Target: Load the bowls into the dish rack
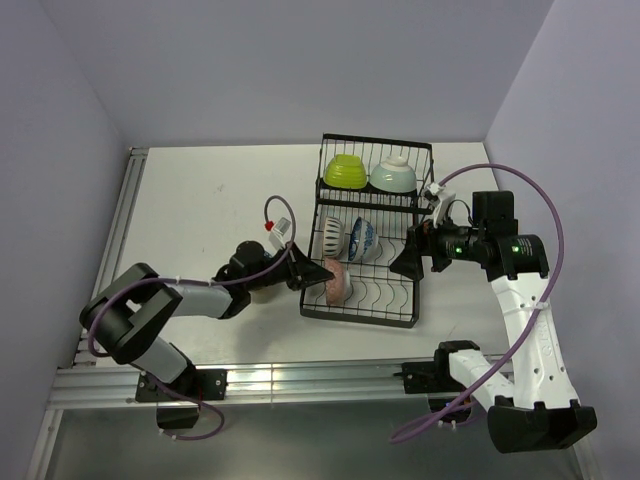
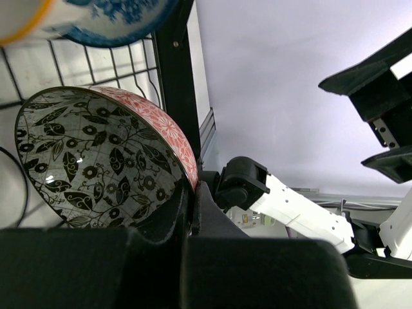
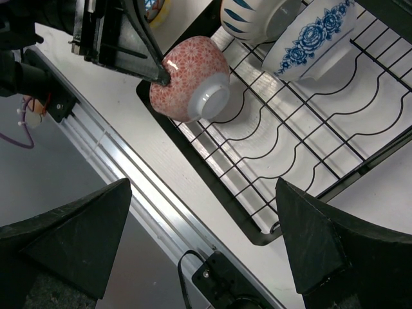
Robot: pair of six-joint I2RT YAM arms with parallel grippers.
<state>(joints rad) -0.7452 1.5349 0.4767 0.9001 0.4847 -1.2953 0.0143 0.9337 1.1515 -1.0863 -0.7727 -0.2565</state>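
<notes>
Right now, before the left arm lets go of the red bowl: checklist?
1. Left end effector shut on the red bowl at its rim: ok.
2. Red bowl at the dish rack near-left corner: ok.
3. Bowl seated in the slot wires: cannot tell.
4. Gap to the blue floral bowl: ok.
5. Right end effector open, apart from the red bowl: ok.

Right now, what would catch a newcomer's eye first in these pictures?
The left gripper pinches the rim of a round ceramic bowl, red floral outside, black leaves inside, tilted on edge at the near left corner of the black wire dish rack. A lime green bowl and a pale mint bowl sit in the rack's raised far basket. The right gripper hangs open by the rack's right side.
</notes>
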